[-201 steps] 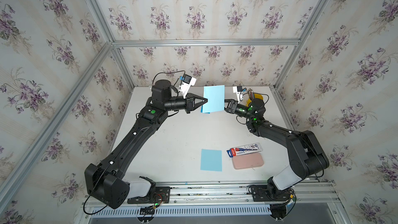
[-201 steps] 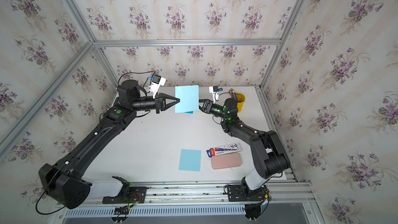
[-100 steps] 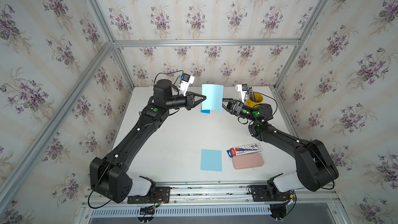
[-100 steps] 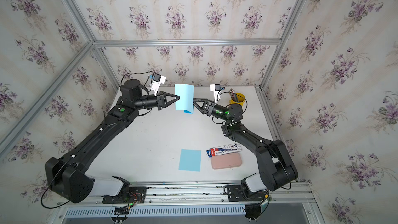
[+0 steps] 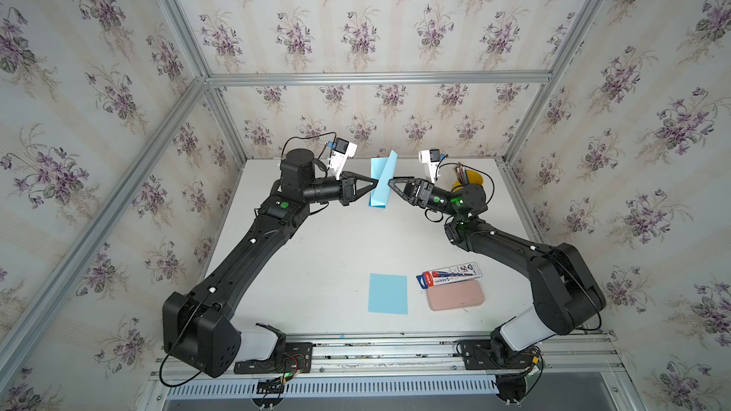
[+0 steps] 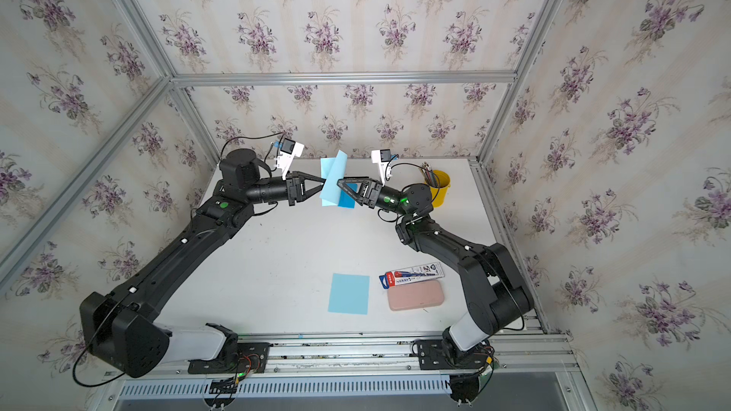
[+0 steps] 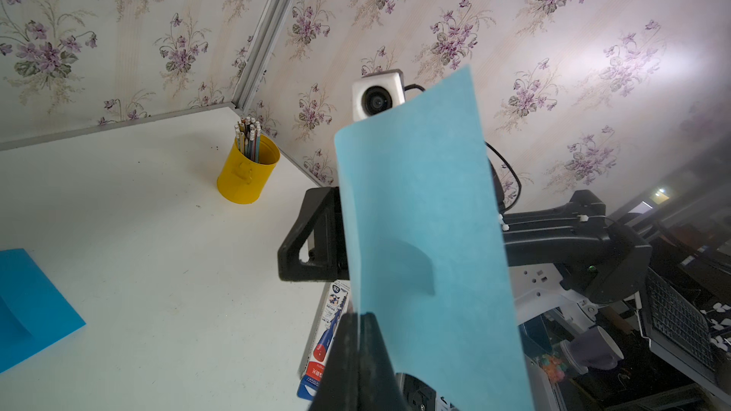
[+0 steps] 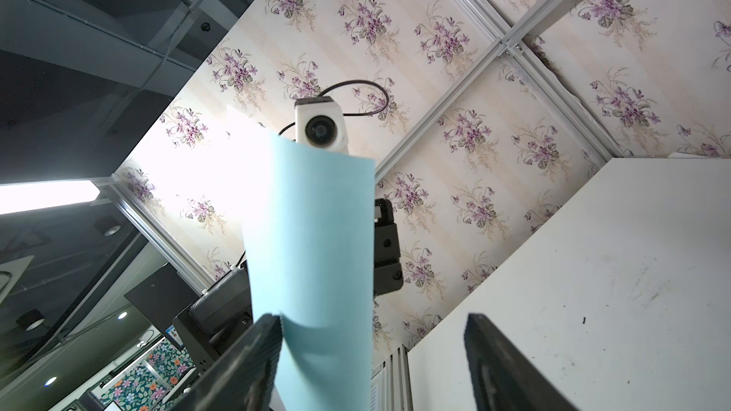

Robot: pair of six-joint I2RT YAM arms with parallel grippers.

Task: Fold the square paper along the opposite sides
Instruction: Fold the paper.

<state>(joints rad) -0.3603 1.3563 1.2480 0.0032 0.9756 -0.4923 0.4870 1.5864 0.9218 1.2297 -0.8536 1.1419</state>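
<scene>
Paper (image 5: 379, 195) stands upright, pinched by left gripper (image 5: 375, 184), just beside right gripper (image 5: 393, 187), whose jaws gape.

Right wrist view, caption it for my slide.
Open right gripper at the light blue paper sheet, the left arm's white wrist camera showing beyond it.

Yellow pencil cup (image 6: 440, 189) far corner; pen pack (image 5: 449, 274) beside pink case (image 5: 455, 295).

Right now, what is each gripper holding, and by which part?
The left gripper pinches one edge of the raised light blue paper sheet; the right gripper is open, holding nothing.
</scene>
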